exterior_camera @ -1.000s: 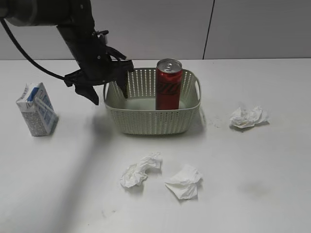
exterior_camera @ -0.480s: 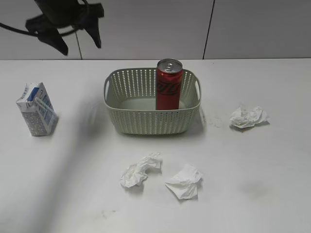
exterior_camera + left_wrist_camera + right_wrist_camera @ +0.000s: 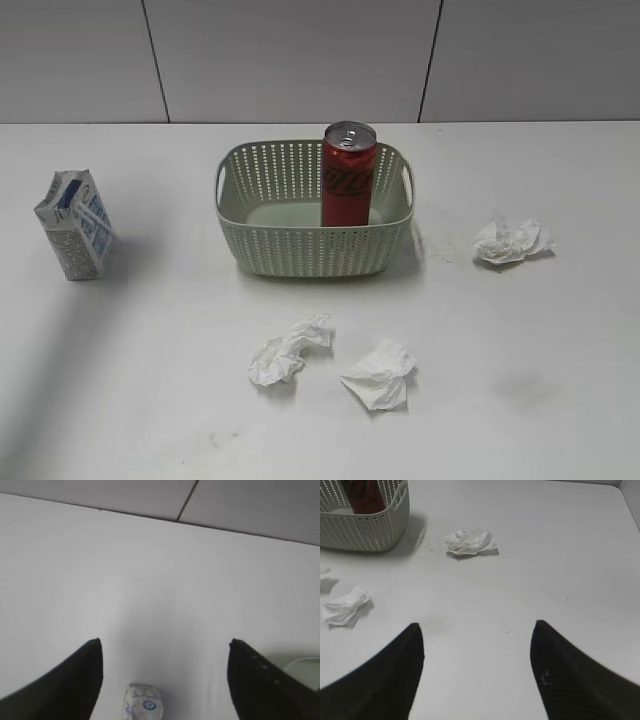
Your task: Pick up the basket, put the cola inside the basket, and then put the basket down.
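Withdrawal complete: my left gripper [image 3: 165,642], beside the pale sage-green perforated plastic basket [image 3: 314,212] a second ago, has left the exterior view, fingers spread, empty. Tall red cola can [image 3: 347,176] stands inside, just right of the basket's middle. I judge the task done. Right gripper [image 3: 476,626] gapes over bare white table [image 3: 560,340]; crumpled tissue [image 3: 511,240] lies at the basket's 3 o'clock, blue-and-white carton [image 3: 76,223] at its 9 o'clock, both clear of it.
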Robot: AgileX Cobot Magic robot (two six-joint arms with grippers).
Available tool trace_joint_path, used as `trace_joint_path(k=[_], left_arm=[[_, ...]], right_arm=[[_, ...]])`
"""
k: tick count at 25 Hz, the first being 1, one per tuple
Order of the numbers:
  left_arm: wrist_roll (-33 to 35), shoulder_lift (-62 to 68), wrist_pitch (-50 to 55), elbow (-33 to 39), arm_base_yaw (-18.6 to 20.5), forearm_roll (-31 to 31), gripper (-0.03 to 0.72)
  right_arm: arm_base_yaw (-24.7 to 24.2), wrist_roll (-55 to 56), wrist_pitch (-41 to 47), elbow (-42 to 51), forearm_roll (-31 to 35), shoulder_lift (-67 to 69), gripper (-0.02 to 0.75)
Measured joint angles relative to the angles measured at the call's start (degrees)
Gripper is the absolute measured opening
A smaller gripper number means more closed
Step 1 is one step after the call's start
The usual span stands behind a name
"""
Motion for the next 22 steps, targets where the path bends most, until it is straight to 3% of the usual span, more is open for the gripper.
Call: trace_joint_path(k=[7,13,18,22], left_arm=[[4.4,-13.5,0.0,11.3,-2.5,0.4,0.573],[7.3,-26.2,0.1,30.3,-3.4,3.6,0.573],[7.7,-38.8,-0.1,47.4,-3.4,4.7,0.573],[7.7,-50.1,-3.0,58.5,-3.4,5.0,0.573]], right_arm=[[0.0,0.0,0.0,0.0,-0.1,0.0,0.517],[0.0,2.1,0.0,0.0,-2.1,0.0,0.522],[0.0,2.7,0.0,0.0,-2.1,0.0,0.596],[0.0,2.8,0.0,0.0,-2.1,0.0,0.614]])
